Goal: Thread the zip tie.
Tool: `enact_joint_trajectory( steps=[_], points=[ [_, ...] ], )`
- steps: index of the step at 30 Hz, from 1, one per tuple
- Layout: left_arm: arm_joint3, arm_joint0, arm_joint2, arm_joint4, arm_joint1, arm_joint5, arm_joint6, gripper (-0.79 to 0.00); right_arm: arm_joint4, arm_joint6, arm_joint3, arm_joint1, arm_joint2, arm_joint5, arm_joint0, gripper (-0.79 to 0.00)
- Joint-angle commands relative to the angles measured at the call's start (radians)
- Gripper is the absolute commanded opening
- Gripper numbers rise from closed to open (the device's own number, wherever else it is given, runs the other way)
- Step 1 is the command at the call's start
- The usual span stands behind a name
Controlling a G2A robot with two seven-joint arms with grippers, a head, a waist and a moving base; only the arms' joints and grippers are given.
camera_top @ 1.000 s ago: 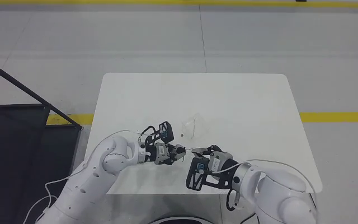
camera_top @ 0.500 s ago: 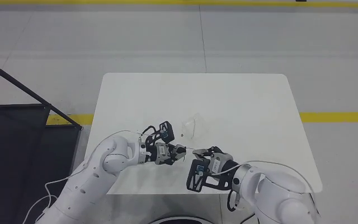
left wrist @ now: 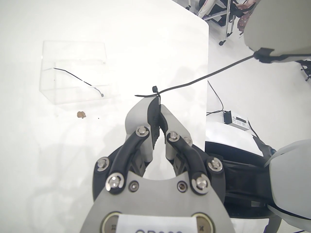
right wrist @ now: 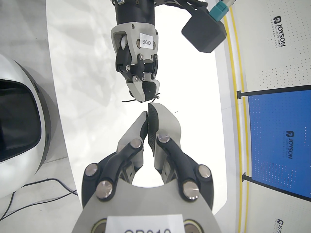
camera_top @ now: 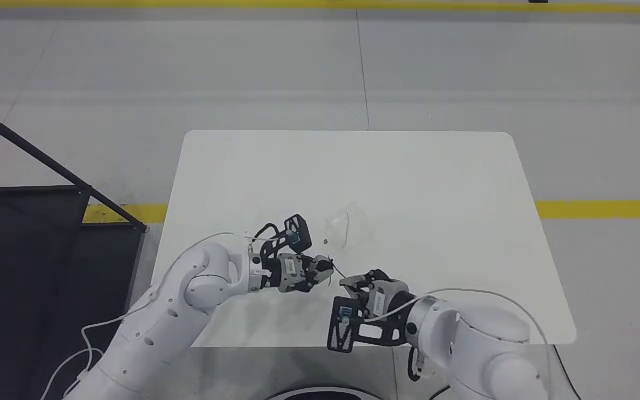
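where the left gripper [left wrist: 157,105] clamps the zip tie [left wrist: 155,89] above the near edge of the table [camera_top: 450,200], we see its head just past the fingertips [left wrist: 152,109], a short end crosswise. the right gripper [right wrist: 148,113], closed, sits just beside.

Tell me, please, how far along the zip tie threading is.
Done: the zip tie is held off the table. In hand: the left gripper is shut on it just below its head; the right gripper, shut, is a short way off, apparently pinching the strap. Left: I cannot tell whether the tail is through the head, so threading looks outstanding.
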State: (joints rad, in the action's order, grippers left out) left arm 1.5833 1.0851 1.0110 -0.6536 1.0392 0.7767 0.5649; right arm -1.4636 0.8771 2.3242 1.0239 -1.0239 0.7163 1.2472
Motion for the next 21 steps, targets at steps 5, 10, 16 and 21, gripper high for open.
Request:
enact_joint_trajectory(
  steps=[5,10,16,21],
  points=[
    [-0.005,-0.002,0.0,0.0,-0.001,0.0,-0.005,-0.785,-0.003,-0.008,0.01,0.003,-0.002,-0.03,-0.007,-0.785],
    [-0.009,-0.001,0.004,0.001,-0.002,0.003,-0.012,-0.785,-0.015,-0.045,0.026,-0.001,-0.024,-0.034,0.017,-0.785],
    [-0.017,-0.001,0.007,0.007,-0.003,0.002,-0.019,-0.785,-0.027,-0.08,0.026,-0.005,-0.041,-0.016,0.037,-0.785],
    [-0.02,-0.002,0.008,0.011,-0.004,0.0,-0.023,-0.785,-0.035,-0.113,0.026,-0.009,-0.053,0.003,0.047,-0.785]
  ],
)
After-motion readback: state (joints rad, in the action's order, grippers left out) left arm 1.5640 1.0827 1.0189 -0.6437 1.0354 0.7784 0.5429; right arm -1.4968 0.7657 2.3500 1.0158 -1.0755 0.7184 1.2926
